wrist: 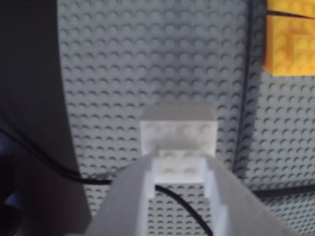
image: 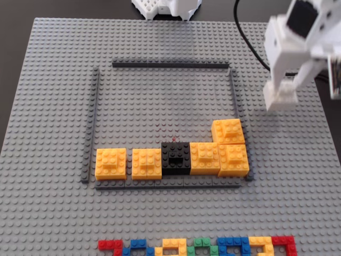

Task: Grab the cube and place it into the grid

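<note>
The white cube (wrist: pixel 178 132) sits between the tips of my gripper (wrist: pixel 179 164), which is shut on its smaller raised brick. In the fixed view the gripper (image: pixel 282 90) holds the cube (image: pixel 281 99) over the grey baseplate, just right of the grid's right strip (image: pixel 234 93) and outside the frame. The grid (image: pixel 160 106) is bare in its upper part. Several yellow blocks (image: pixel 111 162) and one black block (image: pixel 176 157) line its lower edge. I cannot tell whether the cube touches the plate.
A row of multicoloured bricks (image: pixel 197 248) lies at the baseplate's front edge. A black cable (image: pixel 250 37) runs behind the arm, and the white arm base (image: pixel 165 7) stands at the top. In the wrist view a yellow block (wrist: pixel 290 42) and a dark strip (wrist: pixel 244 98) lie to the right.
</note>
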Motion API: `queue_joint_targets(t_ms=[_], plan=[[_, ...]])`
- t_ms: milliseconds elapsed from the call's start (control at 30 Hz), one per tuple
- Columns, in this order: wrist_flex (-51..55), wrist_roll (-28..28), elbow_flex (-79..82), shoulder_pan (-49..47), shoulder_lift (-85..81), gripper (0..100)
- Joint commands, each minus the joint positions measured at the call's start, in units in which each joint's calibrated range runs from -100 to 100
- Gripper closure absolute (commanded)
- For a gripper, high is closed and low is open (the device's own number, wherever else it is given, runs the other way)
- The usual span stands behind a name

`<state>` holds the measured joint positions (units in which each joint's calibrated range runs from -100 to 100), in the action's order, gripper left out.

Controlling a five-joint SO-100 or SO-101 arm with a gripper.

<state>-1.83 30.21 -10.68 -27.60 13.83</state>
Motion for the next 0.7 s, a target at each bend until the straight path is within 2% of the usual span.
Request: queue_joint_targets(t_ms=[0, 333, 667], plan=[[2.81, 0.63, -6.76, 0.45, -11.25, 95], [5.69, 4.88, -3.77, 6.42, -22.85, 96], [2.22, 11.82, 12.63, 17.69, -32.83, 96]])
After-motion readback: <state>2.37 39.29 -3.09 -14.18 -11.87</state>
